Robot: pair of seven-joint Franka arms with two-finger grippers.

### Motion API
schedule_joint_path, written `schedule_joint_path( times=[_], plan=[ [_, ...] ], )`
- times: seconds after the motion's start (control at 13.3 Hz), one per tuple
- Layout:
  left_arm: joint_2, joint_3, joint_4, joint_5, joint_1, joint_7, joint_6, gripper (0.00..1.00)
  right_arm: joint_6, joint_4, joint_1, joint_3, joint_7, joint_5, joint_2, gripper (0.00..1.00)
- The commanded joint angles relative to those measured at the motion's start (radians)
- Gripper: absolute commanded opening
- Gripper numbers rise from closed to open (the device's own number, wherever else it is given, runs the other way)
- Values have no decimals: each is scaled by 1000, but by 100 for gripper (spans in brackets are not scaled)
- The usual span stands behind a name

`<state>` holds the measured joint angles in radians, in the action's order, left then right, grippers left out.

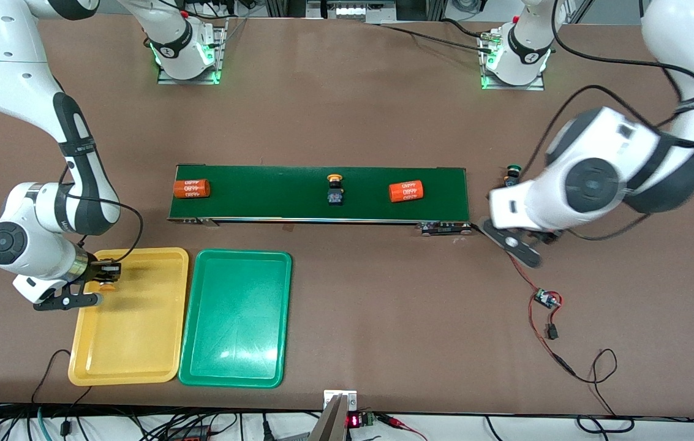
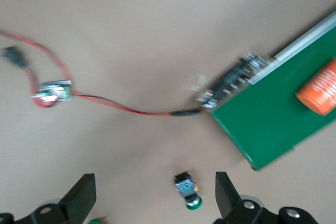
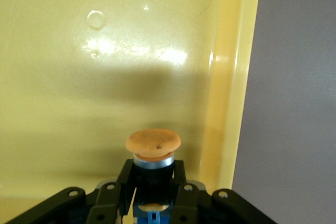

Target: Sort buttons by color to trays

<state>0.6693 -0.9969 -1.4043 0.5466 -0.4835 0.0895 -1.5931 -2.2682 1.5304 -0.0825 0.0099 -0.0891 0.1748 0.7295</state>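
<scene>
My right gripper (image 1: 106, 274) is shut on a yellow-capped button (image 1: 108, 286) and holds it low over the yellow tray (image 1: 132, 343), near the tray's end toward the right arm. In the right wrist view the cap (image 3: 153, 142) sticks out past the shut gripper (image 3: 152, 182). A second yellow-capped button (image 1: 335, 187) stands on the conveyor. A green-capped button (image 1: 512, 173) lies on the table off the conveyor's end. My left gripper (image 1: 515, 205) hovers over it, open (image 2: 155, 198), with the button (image 2: 187, 191) between the fingers, nearer one finger (image 2: 226, 195). The green tray (image 1: 236, 318) is empty.
The long dark-green conveyor (image 1: 261, 196) carries two orange cylinders (image 1: 191, 188) (image 1: 406, 191). A small circuit board (image 1: 547, 299) with red and black wires lies on the table near the left arm and also shows in the left wrist view (image 2: 52, 92). The trays sit side by side.
</scene>
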Motion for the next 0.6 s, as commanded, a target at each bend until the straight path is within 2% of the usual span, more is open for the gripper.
schedule_joint_path(
  times=[0.0,0.08,0.23,0.38,0.45,0.53],
  plan=[
    [24,49,136,-17,34,-77,28,100,-2,-15,-7,18,6,11,4,87],
    [21,66,148,-16,37,-132,35,100,-1,-15,-5,18,5,8,-4,100],
    [16,66,154,-20,22,-328,77,100,10,17,0,18,3,6,-48,100],
    [-5,84,147,-54,-11,-418,75,100,13,82,4,25,26,5,-117,100],
    [-32,157,148,-119,12,-419,82,100,22,121,7,30,64,5,-157,100],
    [-72,266,146,-239,43,-413,82,100,32,160,18,33,98,5,-197,100]
  ],
)
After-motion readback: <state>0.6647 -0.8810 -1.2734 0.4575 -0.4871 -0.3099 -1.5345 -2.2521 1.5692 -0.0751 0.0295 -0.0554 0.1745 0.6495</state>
